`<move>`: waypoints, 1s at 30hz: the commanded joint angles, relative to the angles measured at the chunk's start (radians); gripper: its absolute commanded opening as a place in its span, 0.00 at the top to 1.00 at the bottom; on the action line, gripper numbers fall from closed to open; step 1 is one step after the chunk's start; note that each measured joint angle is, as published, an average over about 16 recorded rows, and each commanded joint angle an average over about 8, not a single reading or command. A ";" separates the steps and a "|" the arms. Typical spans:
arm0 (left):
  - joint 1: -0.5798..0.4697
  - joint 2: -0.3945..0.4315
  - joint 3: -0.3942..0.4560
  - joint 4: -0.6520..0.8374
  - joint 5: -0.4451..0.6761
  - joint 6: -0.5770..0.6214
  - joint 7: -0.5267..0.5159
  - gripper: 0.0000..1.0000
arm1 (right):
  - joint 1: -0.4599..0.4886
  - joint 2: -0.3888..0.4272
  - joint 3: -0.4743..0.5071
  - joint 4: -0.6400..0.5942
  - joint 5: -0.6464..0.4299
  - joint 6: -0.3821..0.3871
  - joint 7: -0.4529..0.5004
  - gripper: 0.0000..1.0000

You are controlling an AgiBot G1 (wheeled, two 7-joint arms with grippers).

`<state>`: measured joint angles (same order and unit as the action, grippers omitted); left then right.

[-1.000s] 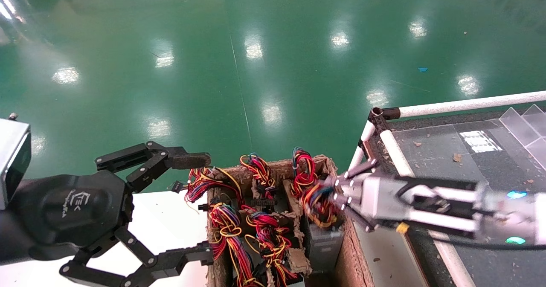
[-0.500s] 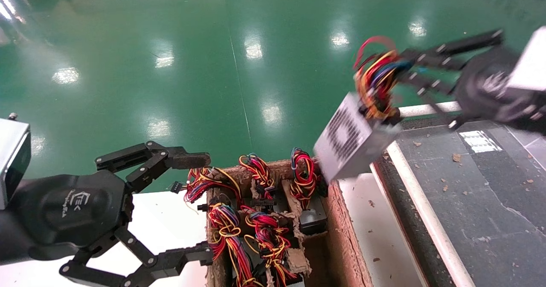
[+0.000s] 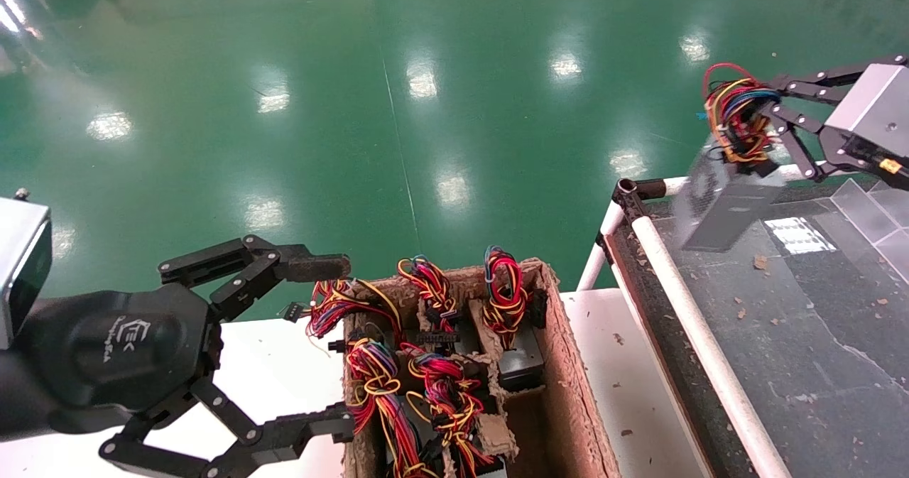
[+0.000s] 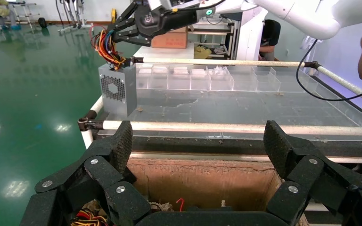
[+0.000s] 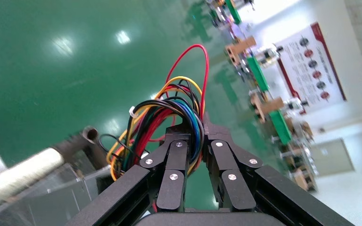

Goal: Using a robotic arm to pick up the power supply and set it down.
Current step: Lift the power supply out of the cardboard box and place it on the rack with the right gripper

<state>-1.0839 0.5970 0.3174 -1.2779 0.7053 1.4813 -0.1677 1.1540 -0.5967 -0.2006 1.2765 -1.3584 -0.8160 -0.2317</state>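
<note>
Above the far corner of the white-railed bench: right gripper, black linkage fingers pressed together on the wire bundle, looped red, yellow, blue and black strands squeezed between the pads. Hanging below that bundle, the power supply, a small silver-grey metal box, tilted, one face perforated with a round pattern of vent holes, plain flat sheet on the other sides. Whether clear of the bench top or touching it: cannot tell. Seen in the left wrist view too, close over the corner where the rails meet at a black joint.

Bench itself: dark, scuffed, speckled surface framed by round white tubes, with clear plastic dividers along its far part.

Beside the bench, nearer the robot: a rough brown pulp carton, fibrous and ragged at the edges, split into cells packed with more coiled coloured harnesses and dark units.

On the carton's other side from the bench: left gripper, spread wide, nothing between the textured black pads, one finger just over the carton's far corner, the other at its near edge. Glossy green floor beyond the bench and carton.
</note>
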 commanded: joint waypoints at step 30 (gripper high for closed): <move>0.000 0.000 0.001 0.000 -0.001 0.000 0.001 0.00 | 0.168 -0.219 -0.099 -0.288 -0.129 0.043 -0.160 0.59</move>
<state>-1.0842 0.5966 0.3184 -1.2779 0.7046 1.4809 -0.1671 1.3199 -0.8118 -0.2980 0.9929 -1.4867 -0.7723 -0.3878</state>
